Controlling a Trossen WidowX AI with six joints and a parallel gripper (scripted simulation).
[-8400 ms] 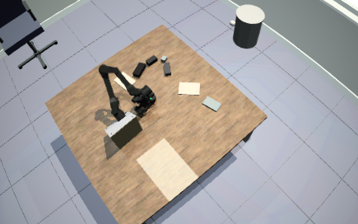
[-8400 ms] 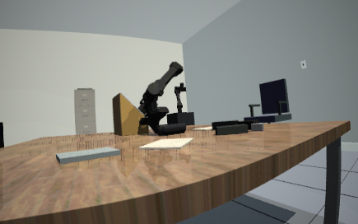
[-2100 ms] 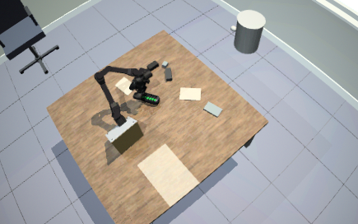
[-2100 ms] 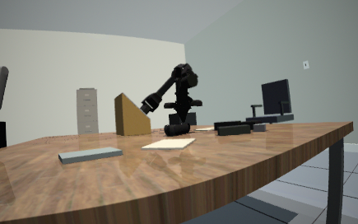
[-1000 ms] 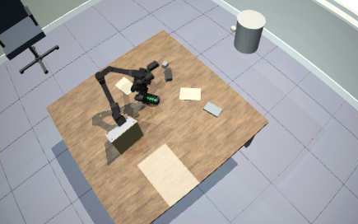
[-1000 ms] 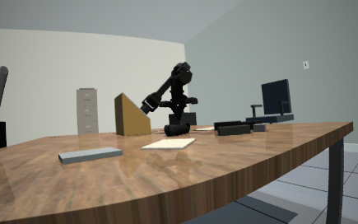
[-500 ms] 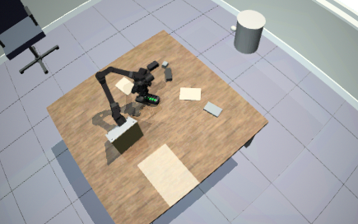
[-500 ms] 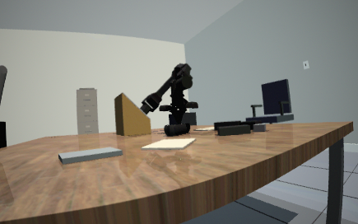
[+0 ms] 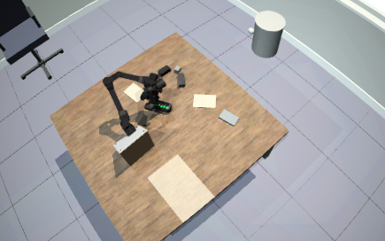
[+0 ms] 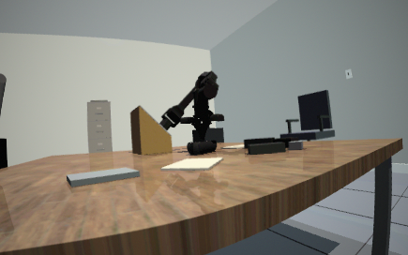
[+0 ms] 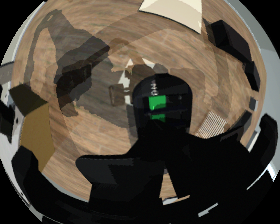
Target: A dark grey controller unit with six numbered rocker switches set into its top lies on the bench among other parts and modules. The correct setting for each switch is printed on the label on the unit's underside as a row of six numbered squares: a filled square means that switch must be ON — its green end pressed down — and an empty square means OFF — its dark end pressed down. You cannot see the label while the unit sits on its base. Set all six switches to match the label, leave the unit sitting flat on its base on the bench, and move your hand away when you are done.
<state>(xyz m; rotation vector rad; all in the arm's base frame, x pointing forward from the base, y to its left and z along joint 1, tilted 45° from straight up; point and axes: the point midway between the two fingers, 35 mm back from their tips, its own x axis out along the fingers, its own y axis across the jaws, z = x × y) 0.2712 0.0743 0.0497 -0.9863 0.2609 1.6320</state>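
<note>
Hovering closed and empty, the black parallel-jaw gripper (image 9: 150,98) (image 10: 203,132) (image 11: 152,123) is pointing down over the dark rounded controller unit with green-ended rocker switches (image 9: 163,106) (image 10: 202,147) (image 11: 162,90), probably light, rigid, best gripped across its sides.

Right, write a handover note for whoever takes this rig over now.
Tool: shut, nothing gripped, down at the controller unit.
Controller unit: on the bench, switches up, green showing on several. The wedge-shaped block and pale grey plate lie apart from it.
Done: can't confirm any switch is right; the label is out of sight underneath, and the arm hides part of the switch row in the wrist view.
Left: check settings against the label, fix mismatches, leave it flat on its base, withdraw.
</note>
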